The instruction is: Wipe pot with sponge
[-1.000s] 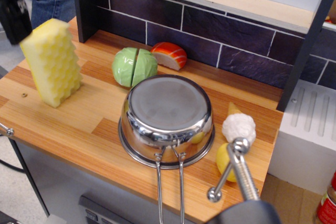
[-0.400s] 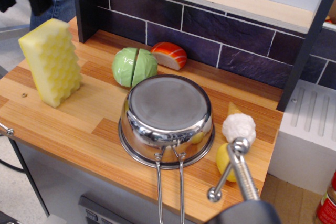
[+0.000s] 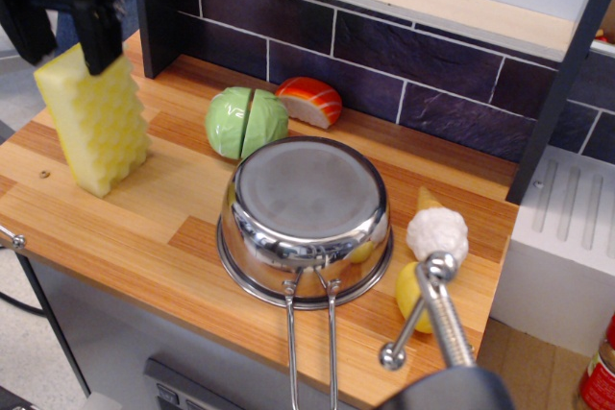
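Observation:
The pot point(image 3: 306, 213) lies upside down on the wooden counter point(image 3: 135, 237), flat grey base up, with its two-wire handle point(image 3: 312, 343) pointing to the front edge. The sponge point(image 3: 96, 117) stands upright on its end at the left of the counter, well apart from the pot. My gripper point(image 3: 65, 55) is at the top left, open. Its two black fingers point(image 3: 99, 31) straddle the sponge's top end, one on each side. I cannot tell whether they touch the foam.
A green toy cabbage point(image 3: 247, 122) and an orange toy point(image 3: 310, 101) lie behind the pot. A white toy ice cream cone and a yellow toy fruit point(image 3: 411, 297) lie to its right. A metal rod point(image 3: 442, 319) rises in the foreground. A dark shelf post point(image 3: 154, 7) stands behind the sponge.
My gripper has come back in from the upper left and moved down over the top of the sponge. The sponge and the pot have not moved.

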### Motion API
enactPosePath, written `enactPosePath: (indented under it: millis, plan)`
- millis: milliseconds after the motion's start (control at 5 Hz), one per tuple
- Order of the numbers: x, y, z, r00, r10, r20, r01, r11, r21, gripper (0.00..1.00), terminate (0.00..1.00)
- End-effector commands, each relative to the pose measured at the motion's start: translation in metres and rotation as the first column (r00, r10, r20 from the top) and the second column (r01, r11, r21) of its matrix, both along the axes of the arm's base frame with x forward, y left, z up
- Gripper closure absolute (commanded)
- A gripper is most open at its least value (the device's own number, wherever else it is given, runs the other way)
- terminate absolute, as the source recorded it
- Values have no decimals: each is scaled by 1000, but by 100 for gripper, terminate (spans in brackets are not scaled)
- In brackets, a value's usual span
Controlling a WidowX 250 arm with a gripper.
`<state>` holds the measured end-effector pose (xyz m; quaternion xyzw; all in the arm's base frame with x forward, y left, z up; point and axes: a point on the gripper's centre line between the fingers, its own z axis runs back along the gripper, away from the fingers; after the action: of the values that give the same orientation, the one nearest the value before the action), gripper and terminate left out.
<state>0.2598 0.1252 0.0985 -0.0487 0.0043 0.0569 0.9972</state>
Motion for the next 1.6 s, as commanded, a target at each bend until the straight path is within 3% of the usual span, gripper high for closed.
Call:
enactPosePath:
  millis: [0, 200, 400, 800, 1000, 1200, 1400]
  plan:
    - [12, 1, -18, 1000, 24, 13, -25, 999, 44, 0, 0]
    - [15, 0, -12, 999, 39, 11, -39, 999, 7, 100, 0]
    - [17, -9, 18, 997, 62, 42, -60, 997, -44, 100, 0]
    - [21, -67, 71, 985, 153, 83, -146, 985, -92, 100, 0]
    - [17, -108, 65, 986, 142, 90, -141, 990, -9, 100, 0]
    - [15, -133, 35, 986, 123, 110, -137, 982, 126, 100, 0]
    - [15, -144, 19, 991, 102, 89, -117, 977, 181, 100, 0]
